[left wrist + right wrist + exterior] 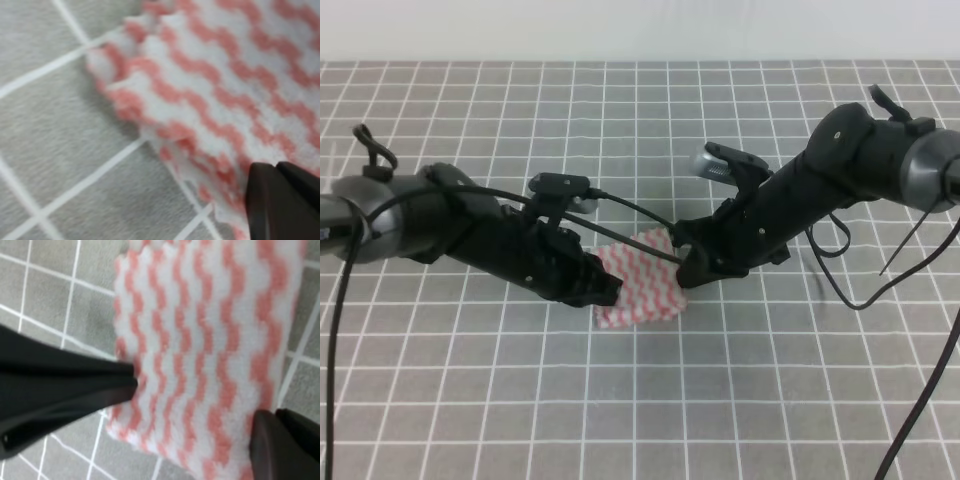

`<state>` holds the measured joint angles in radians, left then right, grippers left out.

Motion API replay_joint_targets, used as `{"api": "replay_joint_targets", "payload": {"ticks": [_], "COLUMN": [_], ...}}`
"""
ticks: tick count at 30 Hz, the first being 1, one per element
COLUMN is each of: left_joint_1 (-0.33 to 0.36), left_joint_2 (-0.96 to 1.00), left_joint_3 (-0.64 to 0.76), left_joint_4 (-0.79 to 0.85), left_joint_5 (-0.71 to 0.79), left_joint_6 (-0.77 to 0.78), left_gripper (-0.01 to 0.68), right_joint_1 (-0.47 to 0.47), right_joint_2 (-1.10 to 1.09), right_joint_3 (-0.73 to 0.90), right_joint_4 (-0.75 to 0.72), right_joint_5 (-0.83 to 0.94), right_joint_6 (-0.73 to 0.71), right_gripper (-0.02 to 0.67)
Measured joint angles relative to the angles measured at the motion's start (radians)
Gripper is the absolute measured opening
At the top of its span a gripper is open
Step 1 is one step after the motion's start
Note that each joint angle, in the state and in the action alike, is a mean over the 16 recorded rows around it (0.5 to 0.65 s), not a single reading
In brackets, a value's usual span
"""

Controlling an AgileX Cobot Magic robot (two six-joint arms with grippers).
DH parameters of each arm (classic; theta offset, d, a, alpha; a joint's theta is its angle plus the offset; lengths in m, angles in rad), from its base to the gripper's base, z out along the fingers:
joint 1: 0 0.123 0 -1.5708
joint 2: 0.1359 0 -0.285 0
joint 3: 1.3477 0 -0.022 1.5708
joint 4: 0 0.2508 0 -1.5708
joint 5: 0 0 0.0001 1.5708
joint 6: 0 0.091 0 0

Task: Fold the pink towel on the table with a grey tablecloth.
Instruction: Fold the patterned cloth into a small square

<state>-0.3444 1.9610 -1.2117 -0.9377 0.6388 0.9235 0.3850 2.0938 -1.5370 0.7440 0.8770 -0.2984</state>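
Note:
The pink towel (645, 285) lies in the middle of the table with a grey tablecloth (740, 400), small and doubled over; the left wrist view shows stacked jagged edges (165, 140). My left gripper (613, 290) is at its left edge, jaws shut together (276, 169) over the cloth's rim. Its dark tip (133, 382) also shows in the right wrist view, pinching that edge. At the towel's right edge my right gripper (688, 268) is shut (276, 415) on the cloth (210, 340).
Both arms lean in low over the towel from either side, with black cables (860, 290) hanging off the right arm and a cable (630, 210) arching from the left. Gridded grey cloth (60, 150) surrounds the towel.

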Motion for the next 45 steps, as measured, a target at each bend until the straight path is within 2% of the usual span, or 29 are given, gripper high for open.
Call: {"api": "replay_joint_targets", "payload": {"ticks": [15,28,45], "left_joint_1": [0.032,0.005,-0.007], "left_joint_2": [-0.002,0.01,0.029], "left_joint_3": [-0.028,-0.105,-0.108], "left_joint_4": [0.002,0.008,0.133], "left_joint_5": [0.034,0.13,0.115], "left_joint_6": [-0.006,-0.016,-0.065], "left_gripper": [-0.001,-0.001,-0.001], "right_joint_1": [0.001,0.001,0.001], "right_joint_2": [0.002,0.024,0.013], "right_joint_3": [-0.047,-0.06,-0.06], "right_joint_4": [-0.002,-0.004,0.009], "right_joint_5": [0.092,0.14,0.173], "right_joint_6": [-0.011,0.0,-0.021], "right_gripper": [-0.013,-0.015,-0.015]}}
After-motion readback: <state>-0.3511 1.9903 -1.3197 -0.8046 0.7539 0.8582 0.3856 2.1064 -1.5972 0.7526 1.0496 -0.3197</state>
